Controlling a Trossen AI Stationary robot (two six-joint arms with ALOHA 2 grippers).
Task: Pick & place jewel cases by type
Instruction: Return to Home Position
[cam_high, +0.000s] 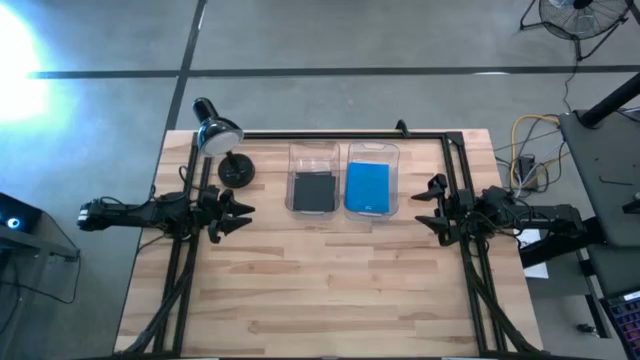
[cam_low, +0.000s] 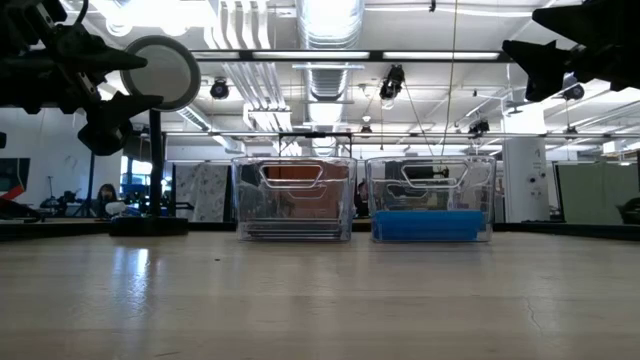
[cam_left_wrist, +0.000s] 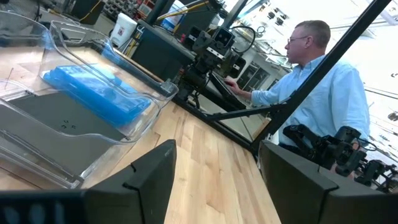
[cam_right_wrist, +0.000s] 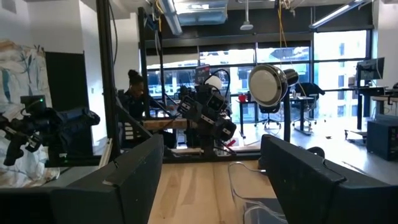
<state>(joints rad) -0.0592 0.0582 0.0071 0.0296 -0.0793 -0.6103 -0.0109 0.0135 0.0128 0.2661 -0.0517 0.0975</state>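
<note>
My left gripper (cam_high: 240, 213) and right gripper (cam_high: 428, 205) both hang partly open and empty over the side edges of the table (cam_high: 330, 290); between them the dark jewel cases (cam_high: 314, 191) lie flat in the left bin (cam_high: 313, 150), the blue jewel cases (cam_high: 367, 187) in the right bin (cam_high: 373, 149), edges square with the walls; only my left wrist view catches a person (cam_left_wrist: 323, 93) in a pale blue shirt beyond the table.

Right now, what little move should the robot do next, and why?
Probably just park both arms at home. The black cases lie in one clear bin, the blue cases in the other bin, and no case shows on the table. The left gripper and right gripper are open, empty, and out at the table's sides.
</note>
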